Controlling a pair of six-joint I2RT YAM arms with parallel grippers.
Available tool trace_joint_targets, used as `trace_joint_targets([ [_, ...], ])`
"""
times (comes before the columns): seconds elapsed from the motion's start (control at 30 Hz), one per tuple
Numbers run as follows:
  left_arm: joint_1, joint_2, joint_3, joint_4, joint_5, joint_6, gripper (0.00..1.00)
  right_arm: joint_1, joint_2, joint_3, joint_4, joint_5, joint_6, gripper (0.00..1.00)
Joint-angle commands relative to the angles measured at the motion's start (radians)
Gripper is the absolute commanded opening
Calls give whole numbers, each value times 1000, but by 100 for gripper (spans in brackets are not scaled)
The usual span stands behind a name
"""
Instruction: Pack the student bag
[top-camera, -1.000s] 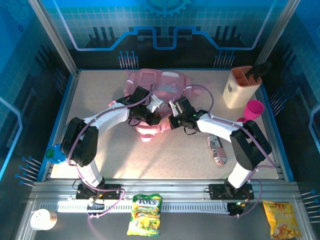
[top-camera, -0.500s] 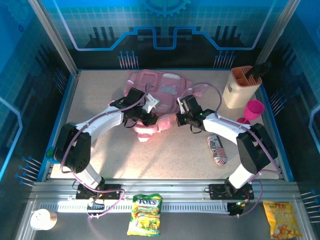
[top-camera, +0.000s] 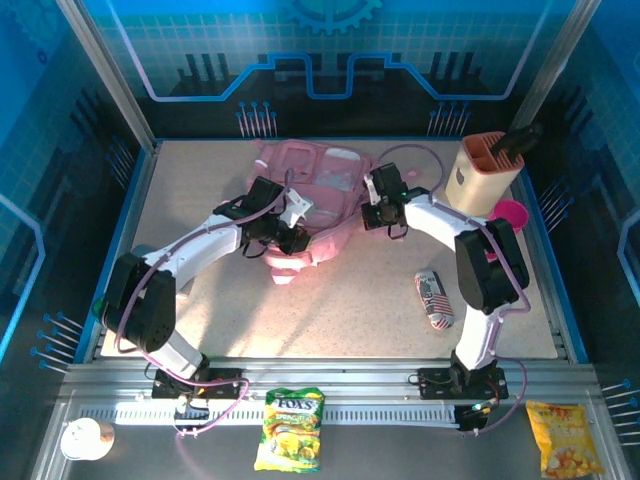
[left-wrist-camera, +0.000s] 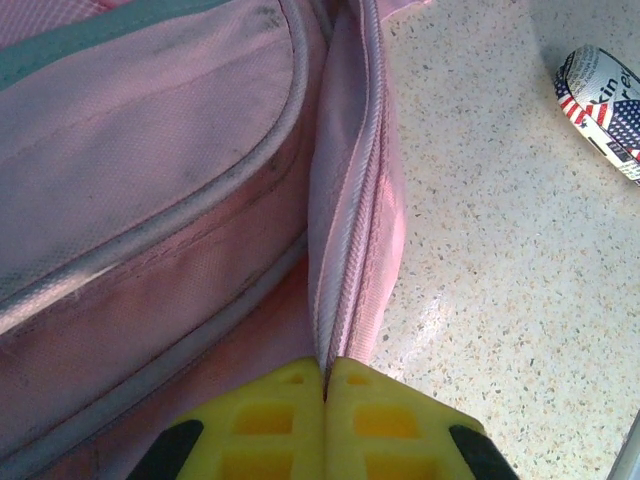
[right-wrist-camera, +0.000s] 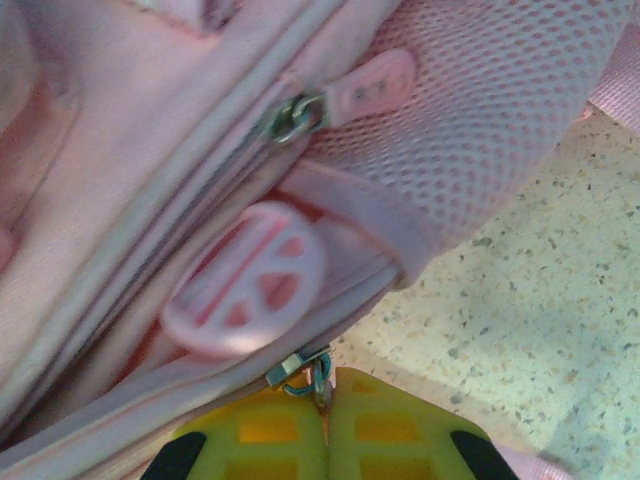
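Observation:
The student bag (top-camera: 322, 176), a big soft pink backpack, lies at the back middle of the table. My left gripper (top-camera: 292, 240) is at its near edge. In the left wrist view the left gripper (left-wrist-camera: 325, 368) is shut, with the bag's (left-wrist-camera: 150, 150) zipper seam (left-wrist-camera: 345, 240) pinched between its yellow tips. My right gripper (top-camera: 368, 208) is at the bag's right side. In the right wrist view the right gripper (right-wrist-camera: 325, 386) is shut on a small metal zipper pull (right-wrist-camera: 305, 368) at the bag's (right-wrist-camera: 480, 120) mesh corner. A round pink tag (right-wrist-camera: 245, 280) hangs just above it.
A flag-printed pencil case (top-camera: 434, 299) lies on the table right of centre, also seen as a pencil case (left-wrist-camera: 605, 95) from the left wrist. A beige holder (top-camera: 483, 172) and a pink cup (top-camera: 508, 215) stand at the back right. Candy bag (top-camera: 290, 428) and snack bag (top-camera: 562, 438) lie on the front rail.
My right gripper has travelled back and to the right along the bag's side with the zipper pull. My left gripper has shifted slightly back and left, still holding the seam.

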Motion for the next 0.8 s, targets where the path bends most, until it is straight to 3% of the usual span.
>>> trace_joint_targets([
  [0.0, 9, -63, -23, -76, 25, -18, 0, -59, 60, 102, -43, -16, 8, 8],
  [0.23, -16, -97, -66, -74, 23, -71, 0, -77, 70, 162, -114, -31, 109, 16],
  [0.53, -136, -49, -26, 2, 4, -142, 0, -76, -201, -87, 2, -233, 251, 50],
  [0.6, -174, -19, 3, 23, 1, -157, 8, -76, -261, -151, 43, -250, 302, 56],
  [0.77, -233, 25, 76, 9, -83, -123, 41, -75, -335, -234, 100, -265, 377, 64],
])
